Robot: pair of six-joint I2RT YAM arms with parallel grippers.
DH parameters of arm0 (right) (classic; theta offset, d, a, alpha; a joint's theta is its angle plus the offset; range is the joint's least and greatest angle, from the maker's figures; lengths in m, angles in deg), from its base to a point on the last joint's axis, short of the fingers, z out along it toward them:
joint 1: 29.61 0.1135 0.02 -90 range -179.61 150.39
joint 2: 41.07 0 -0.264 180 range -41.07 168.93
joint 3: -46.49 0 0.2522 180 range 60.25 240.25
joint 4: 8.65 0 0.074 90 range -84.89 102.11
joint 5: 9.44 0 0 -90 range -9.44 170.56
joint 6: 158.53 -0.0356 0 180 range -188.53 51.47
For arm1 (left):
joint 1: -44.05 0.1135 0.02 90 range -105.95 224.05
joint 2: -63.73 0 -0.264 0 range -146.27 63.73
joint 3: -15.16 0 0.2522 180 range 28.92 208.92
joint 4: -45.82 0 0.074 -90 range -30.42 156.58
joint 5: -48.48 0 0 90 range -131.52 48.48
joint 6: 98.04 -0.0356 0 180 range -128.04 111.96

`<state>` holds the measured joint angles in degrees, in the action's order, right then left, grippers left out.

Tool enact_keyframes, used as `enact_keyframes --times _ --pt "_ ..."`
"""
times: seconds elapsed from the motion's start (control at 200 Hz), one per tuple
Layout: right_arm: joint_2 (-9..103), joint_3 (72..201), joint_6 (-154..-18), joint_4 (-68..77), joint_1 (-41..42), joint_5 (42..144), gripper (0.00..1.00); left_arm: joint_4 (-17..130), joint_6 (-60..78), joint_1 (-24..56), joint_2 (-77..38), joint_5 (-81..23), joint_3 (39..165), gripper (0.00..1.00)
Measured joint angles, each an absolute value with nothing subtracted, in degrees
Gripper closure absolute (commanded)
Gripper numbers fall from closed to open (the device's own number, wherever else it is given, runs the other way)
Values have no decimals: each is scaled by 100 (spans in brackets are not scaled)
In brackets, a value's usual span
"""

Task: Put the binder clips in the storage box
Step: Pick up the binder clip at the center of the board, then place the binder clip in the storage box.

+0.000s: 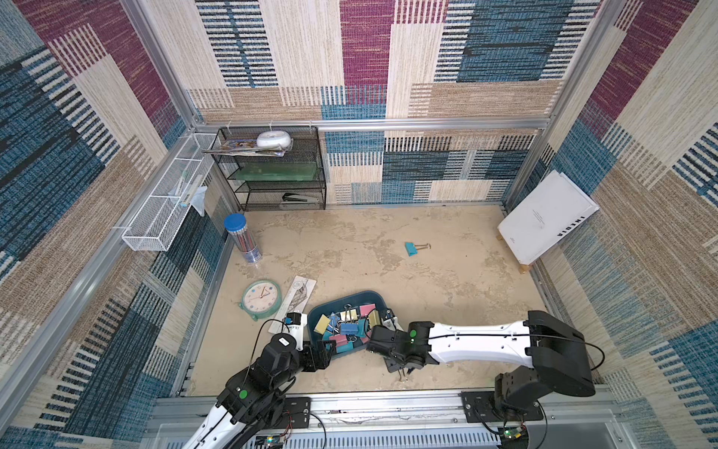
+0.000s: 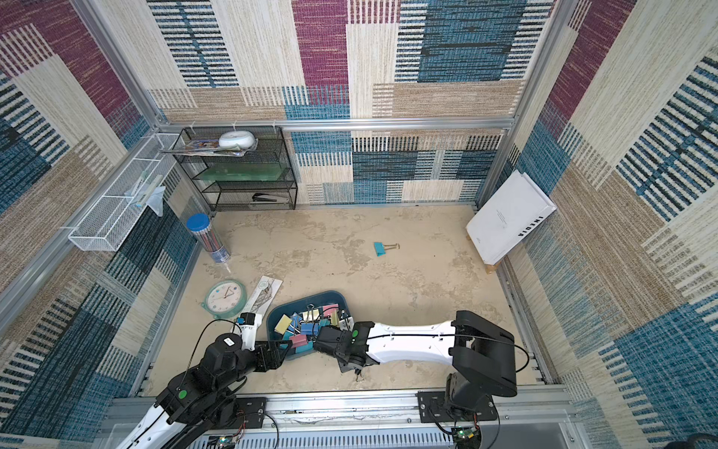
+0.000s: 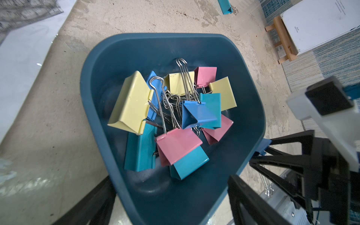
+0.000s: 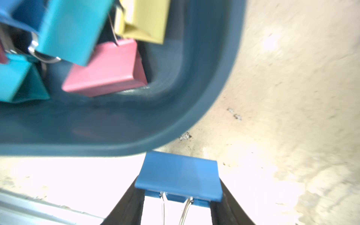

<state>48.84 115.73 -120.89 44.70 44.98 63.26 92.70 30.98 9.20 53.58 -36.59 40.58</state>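
The dark teal storage box sits near the front of the table and holds several binder clips in pink, yellow, blue and teal. One teal binder clip lies alone on the table further back. My right gripper is shut on a blue binder clip, held just outside the box's near right corner. In a top view that gripper hides the clip's body. My left gripper is open, with its fingers either side of the box's near left corner.
A round clock and a ruler sheet lie left of the box. A pencil tube, a black mesh rack and a white wire basket stand back left. A white book leans at the right wall.
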Motion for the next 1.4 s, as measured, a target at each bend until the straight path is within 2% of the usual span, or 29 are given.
enact_keyframes --times 0.225,0.466,0.706,0.821,0.962,1.152,1.232,1.317,1.402 --pt "4672 12246 -11488 4678 4316 6164 53 9270 3100 920 5358 -3659 4058 8" --pt "5430 13326 -10439 4252 3823 6199 52 9270 3100 920 5358 -3662 4058 8" --pt "6210 13678 -9630 3674 3416 6520 50 9268 3100 920 5358 -3662 4058 7" --pt "6363 13743 -9368 3390 3296 6629 43 9268 3100 920 5356 -3662 4058 7" --pt "6506 13639 -9121 3235 3204 6741 27 9268 3100 920 5356 -3662 4058 7" --pt "6167 13376 -8878 3185 2966 6804 17 9268 3103 920 5336 -3662 4058 7" --pt "5688 13234 -8793 3054 2609 6905 15 9266 3103 920 5314 -3662 4058 7" --pt "5288 13114 -8780 2833 1827 7145 15 9264 3103 920 5279 -3662 4058 7" --pt "5308 13114 -8861 2730 817 7340 25 9264 3103 920 5253 -3662 4058 7"
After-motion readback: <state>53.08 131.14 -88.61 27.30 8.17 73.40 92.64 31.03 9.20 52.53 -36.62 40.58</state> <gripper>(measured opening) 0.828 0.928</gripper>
